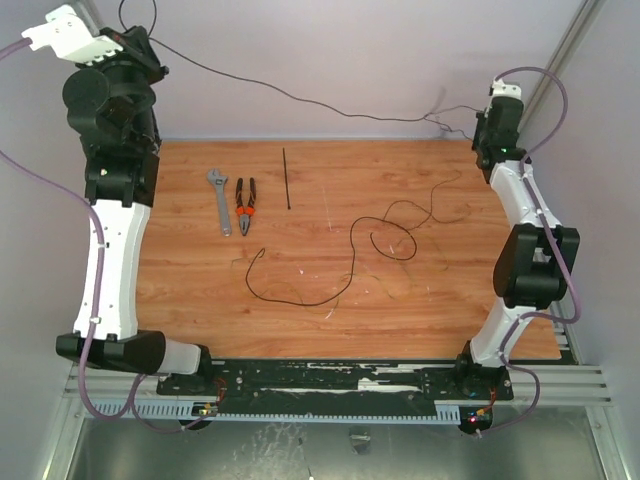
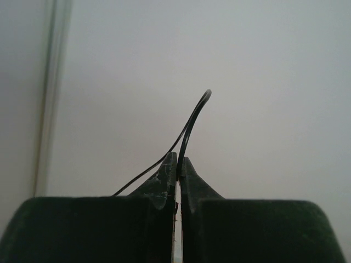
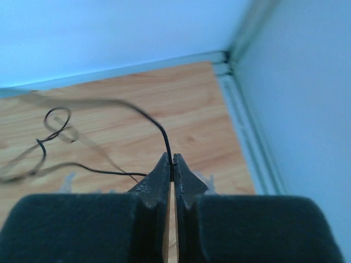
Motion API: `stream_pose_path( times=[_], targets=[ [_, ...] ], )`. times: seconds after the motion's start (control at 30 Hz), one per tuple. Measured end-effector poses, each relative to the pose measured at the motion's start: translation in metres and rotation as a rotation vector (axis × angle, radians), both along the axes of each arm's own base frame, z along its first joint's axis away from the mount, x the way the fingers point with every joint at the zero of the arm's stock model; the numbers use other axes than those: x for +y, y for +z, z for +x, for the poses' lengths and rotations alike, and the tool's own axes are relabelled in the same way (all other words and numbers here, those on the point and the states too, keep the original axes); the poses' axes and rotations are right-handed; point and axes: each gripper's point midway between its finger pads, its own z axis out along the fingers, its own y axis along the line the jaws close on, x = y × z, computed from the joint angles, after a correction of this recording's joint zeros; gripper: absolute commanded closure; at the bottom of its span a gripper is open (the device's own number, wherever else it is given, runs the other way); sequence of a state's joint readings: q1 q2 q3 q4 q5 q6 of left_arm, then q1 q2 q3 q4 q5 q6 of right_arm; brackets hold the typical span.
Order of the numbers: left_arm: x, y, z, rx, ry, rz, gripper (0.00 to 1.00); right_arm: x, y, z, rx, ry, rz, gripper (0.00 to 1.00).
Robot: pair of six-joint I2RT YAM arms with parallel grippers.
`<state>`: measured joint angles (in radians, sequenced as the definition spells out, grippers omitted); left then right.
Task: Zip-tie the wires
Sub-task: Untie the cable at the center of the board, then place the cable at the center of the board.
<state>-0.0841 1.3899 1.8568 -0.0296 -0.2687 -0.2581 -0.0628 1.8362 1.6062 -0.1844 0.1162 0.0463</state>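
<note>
The left gripper (image 2: 178, 164) is pinched fully closed on one thin black strand of the wires (image 2: 192, 121), which arches up out of its tips with only bare wall behind. The right gripper (image 3: 171, 163) is likewise closed tight on a black strand near the far right corner of the wooden worktop (image 1: 200, 285).

A dark line sags along the back wall between the two arms. It is probably the same strand held at both ends, though it is too fine to be sure. The rest of the wires (image 1: 300, 303), loose black and olive-yellow loops, lie spread over the middle and right of the worktop. The straight black plastic zip tie (image 1: 286, 178) lies well apart at the back, just beside the orange-handled pliers (image 1: 245, 205) and the grey wrench (image 1: 218, 200).

In my judgement the risks are these:
- The hair-thin strand could slip from the tips if the arms pull apart.
- Tension could drag the loops into a worse snarl.
- With both grippers occupied, neither is free to fetch the tie.
</note>
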Motion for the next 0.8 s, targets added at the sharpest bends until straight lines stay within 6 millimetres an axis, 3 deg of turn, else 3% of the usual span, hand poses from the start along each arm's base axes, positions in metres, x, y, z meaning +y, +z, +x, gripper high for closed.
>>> stream_pose_path(
  times=[0.1,0.33,0.43,0.53,0.67,0.73,0.8],
  targets=[
    [0.009,0.004,-0.010,-0.008,0.042,0.004,1.00,-0.032,-0.006,-0.014,0.043,-0.157,-0.088,1.00],
    [0.008,-0.007,-0.006,0.027,0.037,0.018,1.00,-0.077,-0.070,-0.045,0.235,-0.334,-0.184,1.00],
    [-0.003,-0.029,0.003,0.066,-0.023,0.017,1.00,-0.088,-0.093,-0.057,0.306,-0.361,-0.197,1.00],
    [-0.019,-0.069,0.015,0.129,-0.115,0.009,1.00,-0.094,-0.107,-0.058,0.340,-0.373,-0.202,1.00],
    [-0.042,-0.125,0.026,0.221,-0.237,-0.017,1.00,-0.084,-0.123,-0.057,0.374,-0.315,-0.167,0.72],
    [-0.050,-0.139,0.028,0.248,-0.285,-0.025,1.00,-0.070,-0.126,-0.051,0.366,-0.249,-0.113,0.60],
    [-0.056,-0.141,0.028,0.249,-0.318,-0.031,1.00,-0.053,-0.124,-0.046,0.342,-0.165,-0.049,0.46]
  ],
)
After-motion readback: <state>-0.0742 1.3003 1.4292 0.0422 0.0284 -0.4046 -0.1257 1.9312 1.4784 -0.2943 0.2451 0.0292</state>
